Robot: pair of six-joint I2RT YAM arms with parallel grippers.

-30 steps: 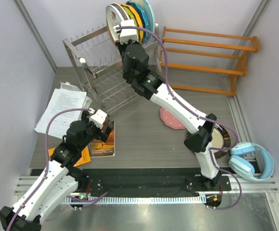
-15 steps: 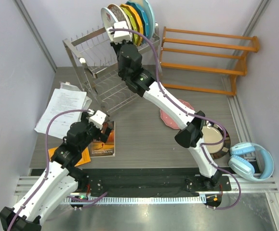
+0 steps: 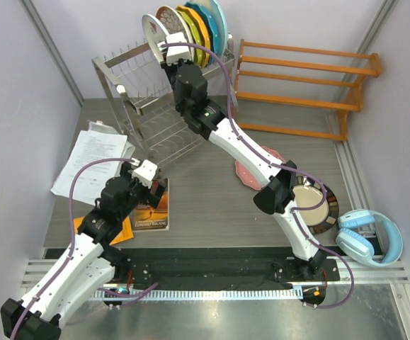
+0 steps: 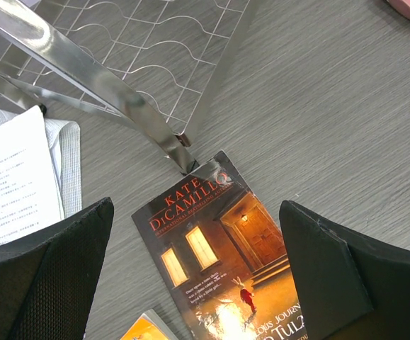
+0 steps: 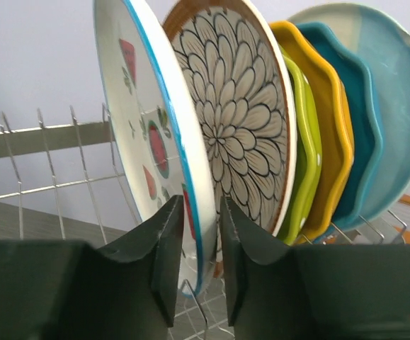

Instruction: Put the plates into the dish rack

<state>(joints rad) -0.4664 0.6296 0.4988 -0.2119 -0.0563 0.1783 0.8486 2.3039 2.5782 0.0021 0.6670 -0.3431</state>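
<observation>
Watermelon plate [image 5: 139, 106] sits pinched in right end effector [image 5: 200, 212]; left end effector [image 4: 196, 212] spread empty.

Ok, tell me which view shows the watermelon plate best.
Right wrist: the watermelon plate shows close up, slices clear, rim in the right pincer. Top external shows it small, at the top of the dish rack. Left wrist misses it.

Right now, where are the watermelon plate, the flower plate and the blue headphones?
watermelon plate [image 5: 142, 131], right wrist view, on its white face.
petal-pattern plate [image 5: 236, 113], right wrist view, on the flower's middle.
blue headphones [image 3: 352, 243], top external view, on an ear cup.
</observation>
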